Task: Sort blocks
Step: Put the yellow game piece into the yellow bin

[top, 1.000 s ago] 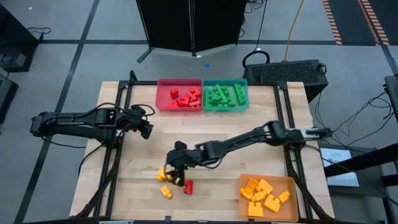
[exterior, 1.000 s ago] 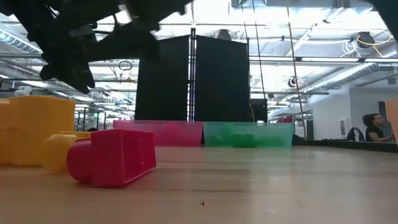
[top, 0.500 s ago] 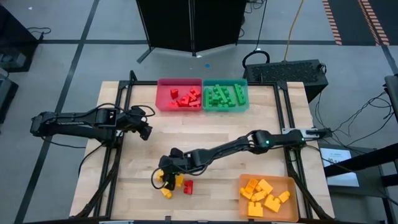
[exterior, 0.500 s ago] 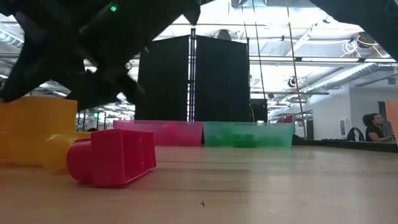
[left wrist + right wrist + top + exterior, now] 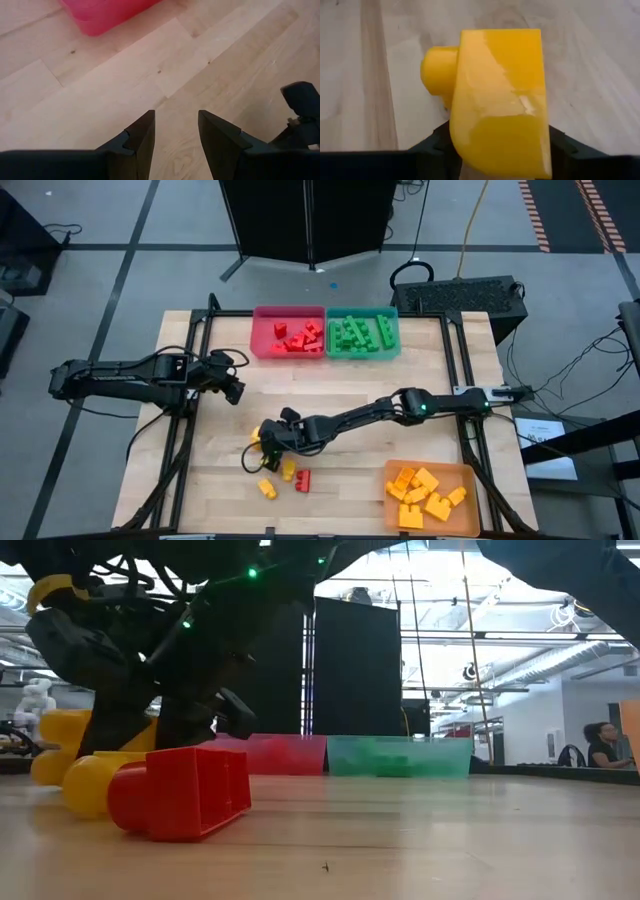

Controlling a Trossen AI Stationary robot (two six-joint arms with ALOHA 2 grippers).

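Your right claw (image 5: 262,442) reaches low across the bench (image 5: 340,390), pinching a yellow block (image 5: 497,100). Your left claw (image 5: 175,132) waits closed, empty.

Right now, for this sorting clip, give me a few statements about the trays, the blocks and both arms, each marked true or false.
1. The right gripper has its jaws closed on a yellow block. True.
2. The left gripper is holding a red block. False: it is shut on nothing, waiting over bare table near the left edge.
3. The orange tray at the near right holds yellow blocks. True.
4. The green tray sits to the left of the red tray. False: it stands to its right, side by side at the far edge.
5. A red block lies loose on the table near the right gripper. True.
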